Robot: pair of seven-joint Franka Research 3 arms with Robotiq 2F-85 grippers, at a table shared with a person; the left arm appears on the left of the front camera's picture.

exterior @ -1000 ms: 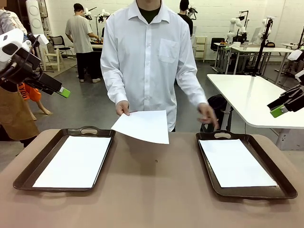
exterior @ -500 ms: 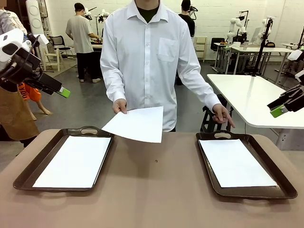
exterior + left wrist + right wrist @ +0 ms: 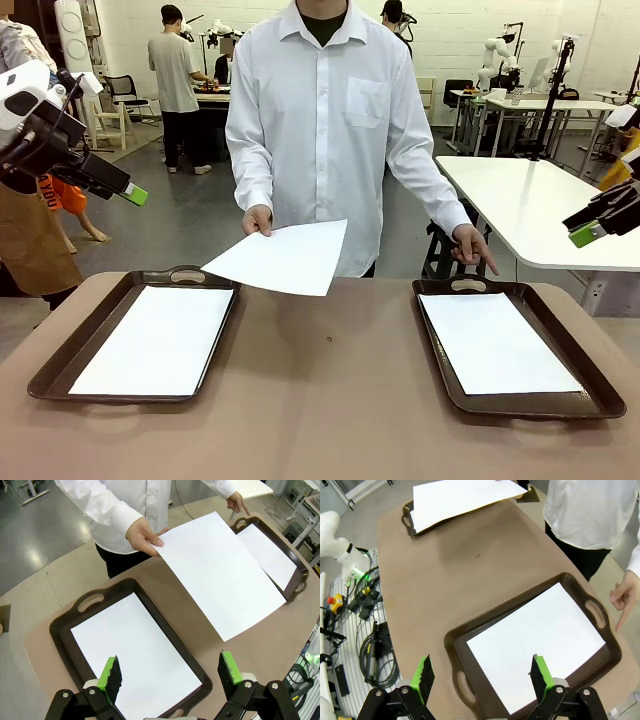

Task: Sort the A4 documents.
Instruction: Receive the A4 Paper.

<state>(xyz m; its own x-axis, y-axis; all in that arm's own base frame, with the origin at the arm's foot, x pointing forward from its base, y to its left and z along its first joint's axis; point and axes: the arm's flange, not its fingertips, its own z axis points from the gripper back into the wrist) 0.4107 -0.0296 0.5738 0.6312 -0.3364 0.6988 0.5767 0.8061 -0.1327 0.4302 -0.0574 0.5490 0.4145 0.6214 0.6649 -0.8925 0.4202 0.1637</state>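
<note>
Your table [image 3: 330, 400] is brown, with a dark brown tray at each end. The left tray [image 3: 60, 350] carries one white A4 sheet [image 3: 155, 340] lying flat inside its rim; the right tray [image 3: 590, 385] carries another sheet [image 3: 495, 342], also flat but slightly askew to the walls. A third sheet [image 3: 285, 258] is in the air above the far edge of the table, between the trays and nearer the left one, pinched at one corner by the person's hand [image 3: 257, 220]; it slopes down toward you and, from the left wrist camera, overlaps part of the far tray behind it. The person's other hand [image 3: 472, 245] hangs just above the handle of the right tray, one finger pointing down; whether it touches the handle you cannot tell from here. Your left gripper [image 3: 132, 192] sits high at the left edge, well clear of the table, and in its wrist view [image 3: 170, 677] the green pads [image 3: 111, 672] stand wide apart with nothing between them, looking down at a slant on the left tray's sheet. Your right gripper [image 3: 590, 232] is up at the right edge over a white table [image 3: 530, 215] beyond yours; in its own view [image 3: 481, 677] its jaws are likewise spread and empty, above the right tray. Behind the person, others stand at benches [image 3: 175, 85]. Cables and an orange-topped box [image 3: 334, 601] lie off the table's side in the right wrist view. Nothing lies between either gripper and the tray below it.
</note>
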